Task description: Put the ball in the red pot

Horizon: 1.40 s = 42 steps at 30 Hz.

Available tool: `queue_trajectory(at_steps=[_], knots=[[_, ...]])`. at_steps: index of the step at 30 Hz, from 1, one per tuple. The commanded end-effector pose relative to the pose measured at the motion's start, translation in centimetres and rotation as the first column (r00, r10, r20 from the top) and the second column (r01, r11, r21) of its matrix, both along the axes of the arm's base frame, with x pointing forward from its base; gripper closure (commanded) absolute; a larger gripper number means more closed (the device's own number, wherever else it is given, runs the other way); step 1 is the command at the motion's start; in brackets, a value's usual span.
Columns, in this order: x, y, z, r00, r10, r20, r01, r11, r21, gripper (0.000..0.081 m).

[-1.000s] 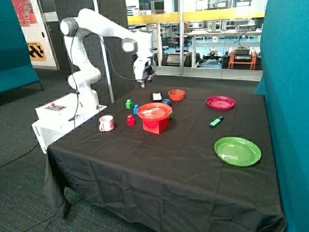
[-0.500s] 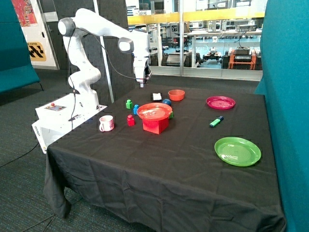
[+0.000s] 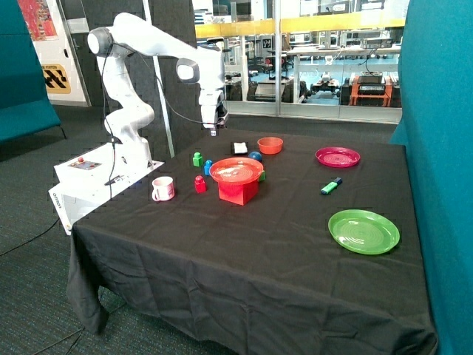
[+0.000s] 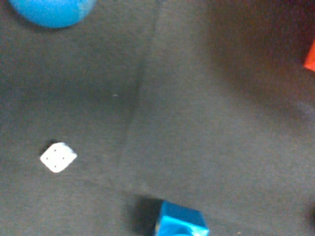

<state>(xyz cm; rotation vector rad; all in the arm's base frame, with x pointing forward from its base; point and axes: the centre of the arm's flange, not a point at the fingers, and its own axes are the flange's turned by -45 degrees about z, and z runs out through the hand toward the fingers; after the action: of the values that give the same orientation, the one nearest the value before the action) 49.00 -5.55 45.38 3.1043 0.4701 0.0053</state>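
Hovering high above the far edge of the black-clothed counter (image 3: 295, 244), the white arm's pincer (image 3: 213, 130) hangs over bare cloth, and whether it is spread or pressed together cannot be told from either view. The small dark blue round ball (image 3: 255, 156) sits on the cloth, away from the pincer toward the middle of the far edge, between the black-and-white card (image 3: 239, 148) and the round orange-red bowl (image 3: 270, 145), just behind the red cube-shaped open-topped pot (image 3: 239, 191), which carries a flat red plate (image 3: 236, 171). From the wrist, the ball (image 4: 49, 12) peeks in at the frame's rim, with a white die (image 4: 58, 157) and a blue block (image 4: 181, 220) nearer. Against a second ago, the arm has drifted toward its own base, away from the ball. Ball untouched, pot empty of it.
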Motion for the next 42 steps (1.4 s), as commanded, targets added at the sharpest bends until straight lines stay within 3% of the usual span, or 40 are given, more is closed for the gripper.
queue_trajectory(at_steps=[1,6,13,15,25,42], knots=[[0.9,-2.4,-0.5,1.000,-0.015,-0.0036,0.015,1.000,0.0014,0.0555],[1.2,-2.9,-0.7,1.000,-0.008,-0.0036,0.008,1.000,0.0014,0.0540],[1.9,-3.1,-1.3,1.000,-0.006,-0.0036,0.006,1.000,0.0014,0.0447],[2.1,-3.2,-1.7,1.000,-0.005,-0.0036,0.005,1.000,0.0014,0.0483],[3.1,-3.1,-3.6,1.000,0.013,-0.0036,-0.013,1.000,0.0014,0.0498],[6.4,-3.9,-3.4,0.999,0.053,-0.0036,-0.053,0.999,0.0014,0.0462]])
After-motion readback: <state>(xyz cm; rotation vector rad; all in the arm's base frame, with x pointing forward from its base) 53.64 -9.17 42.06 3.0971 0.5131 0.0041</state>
